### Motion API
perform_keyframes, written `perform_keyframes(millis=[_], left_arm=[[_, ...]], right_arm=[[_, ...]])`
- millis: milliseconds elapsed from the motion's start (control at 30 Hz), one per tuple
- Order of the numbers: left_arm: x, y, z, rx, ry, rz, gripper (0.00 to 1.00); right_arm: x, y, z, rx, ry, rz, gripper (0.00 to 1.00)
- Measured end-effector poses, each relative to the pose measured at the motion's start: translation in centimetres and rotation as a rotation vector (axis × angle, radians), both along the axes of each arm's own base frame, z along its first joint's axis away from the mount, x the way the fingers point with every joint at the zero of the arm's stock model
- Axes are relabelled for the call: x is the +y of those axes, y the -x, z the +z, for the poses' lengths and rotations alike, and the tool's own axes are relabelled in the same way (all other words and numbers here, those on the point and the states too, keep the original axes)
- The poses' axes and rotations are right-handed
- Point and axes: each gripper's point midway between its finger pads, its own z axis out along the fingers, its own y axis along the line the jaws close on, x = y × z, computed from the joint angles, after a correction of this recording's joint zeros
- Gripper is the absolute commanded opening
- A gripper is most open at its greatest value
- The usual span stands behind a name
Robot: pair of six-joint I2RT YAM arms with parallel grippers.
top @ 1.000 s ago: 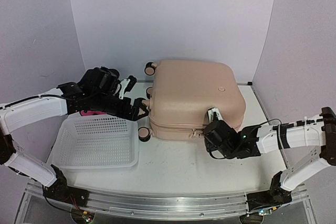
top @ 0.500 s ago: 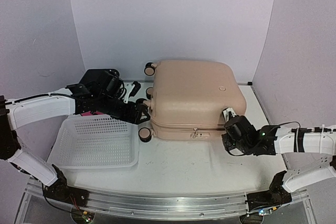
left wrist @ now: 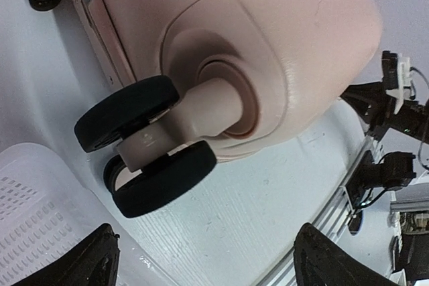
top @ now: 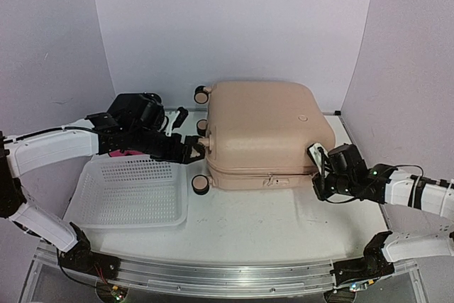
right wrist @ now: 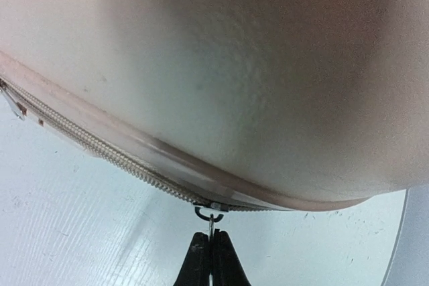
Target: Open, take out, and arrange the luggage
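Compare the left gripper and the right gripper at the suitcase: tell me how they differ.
The left gripper stands wide open and holds nothing; the right gripper is shut on the zipper pull. The left gripper faces a black spinner wheel at the wheel end of the luggage; the right gripper sits at its near right corner, on the zipper seam. The left one is higher than the right, beside the same closed luggage.

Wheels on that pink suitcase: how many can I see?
4 black wheels at the left end of the peach-pink hard-shell suitcase: one at the far corner, one just nearer, one ahead of the open left hand, one at the near corner. More may be hidden.
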Motion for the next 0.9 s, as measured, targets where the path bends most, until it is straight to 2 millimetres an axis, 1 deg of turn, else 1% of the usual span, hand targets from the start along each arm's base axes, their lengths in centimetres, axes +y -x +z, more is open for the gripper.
perform_keyframes(millis=[67, 167, 267, 333, 467, 600, 733, 800, 900], left_arm=[[0.1, 0.2, 1.2, 0.008, 0.044, 0.024, 0.95], [0.5, 0.3, 3.5, 0.039, 0.131, 0.104, 0.98], [1.4, 0.0, 5.0, 0.125, 0.223, 0.258, 0.97], [2.1, -0.2, 5.3, 0.206, 0.285, 0.381, 0.97], [3.1, -0.6, 4.4, 0.38, 0.361, 0.59, 0.98], [3.4, -0.7, 2.0, 0.571, 0.364, 0.773, 0.99], [3.2, -1.1, -0.3, 0.711, 0.352, 0.925, 1.0], [3.0, -1.5, -0.7, 0.752, 0.358, 0.983, 0.99], [2.4, -2.3, -0.5, 0.791, 0.389, 1.049, 0.99]], right_arm=[[0.2, 0.1, -0.1, 0.006, -0.003, 0.023, 0.0], [0.5, 0.3, -0.2, 0.015, -0.007, 0.045, 0.0], [0.6, 0.2, -0.4, 0.021, -0.001, 0.048, 0.0], [0.7, 0.0, -0.5, 0.025, 0.003, 0.05, 0.0], [1.0, 0.0, -0.4, 0.037, 0.003, 0.063, 0.0], [1.4, 0.1, -0.4, 0.05, -0.001, 0.08, 0.0], [1.7, 0.2, -0.3, 0.059, -0.01, 0.098, 0.0], [1.7, 0.2, -0.3, 0.063, -0.011, 0.106, 0.0], [1.8, 0.3, -0.3, 0.064, -0.012, 0.116, 0.0]])
